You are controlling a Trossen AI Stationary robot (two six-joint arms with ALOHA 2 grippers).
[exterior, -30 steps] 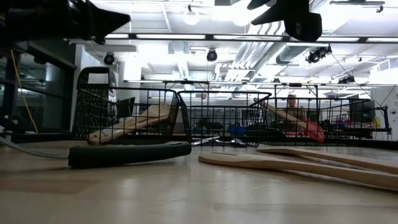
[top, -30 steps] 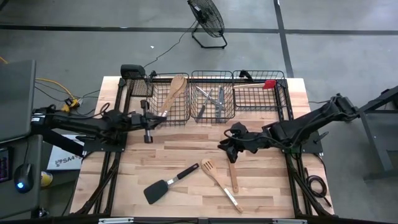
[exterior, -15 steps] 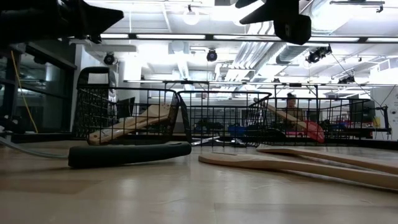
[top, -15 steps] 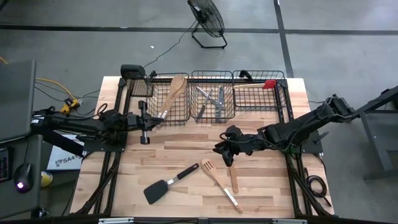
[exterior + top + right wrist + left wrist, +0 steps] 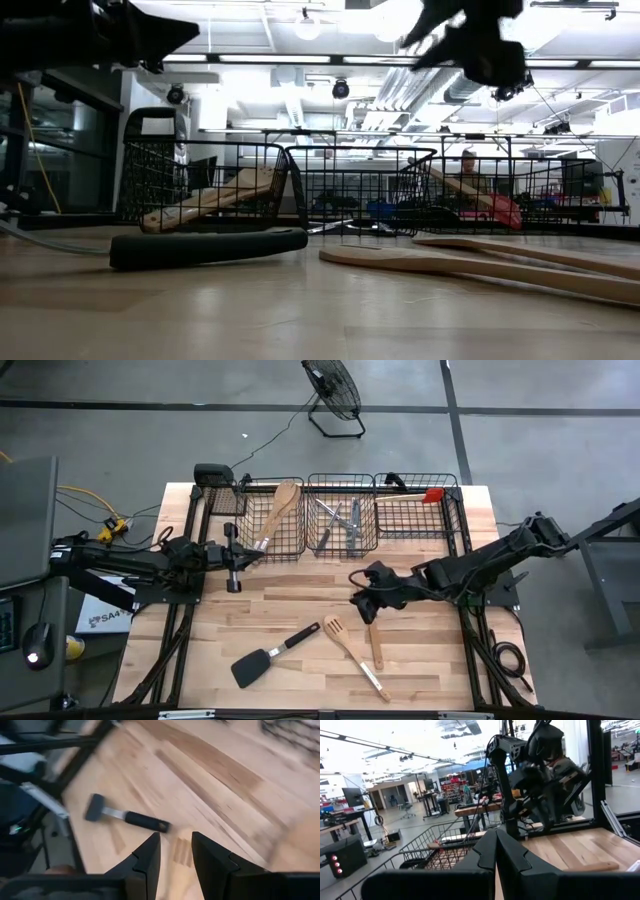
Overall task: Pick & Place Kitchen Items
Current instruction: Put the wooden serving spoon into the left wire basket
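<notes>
Right gripper reaching for the loose utensils, centre of the overhead frame

The right gripper (image 5: 358,603), jaws partly open and empty, hangs above the slotted wooden turner (image 5: 338,630), wooden spoon (image 5: 374,643) and black turner (image 5: 268,657) on the worktop (image 5: 280,600). Next it likely lowers and closes. The left gripper (image 5: 232,556), jaws closed, waits at middle left.

— What can't you make out from above?
— The silver cutlery (image 5: 337,523) in the middle basket (image 5: 342,545) is too small for you to sort piece by piece, and the right gripper (image 5: 362,600) is a dark clump whose fingers you can't separate.

— And at table height?
— The right gripper (image 5: 470,35) at the upper right is smeared with blur and cut by the top edge. The black turner (image 5: 208,247) shows only edge-on.

— The wrist views?
— The right wrist picture is blurred; the slotted turner (image 5: 181,851) is partly hidden behind the fingers (image 5: 145,857).
</notes>
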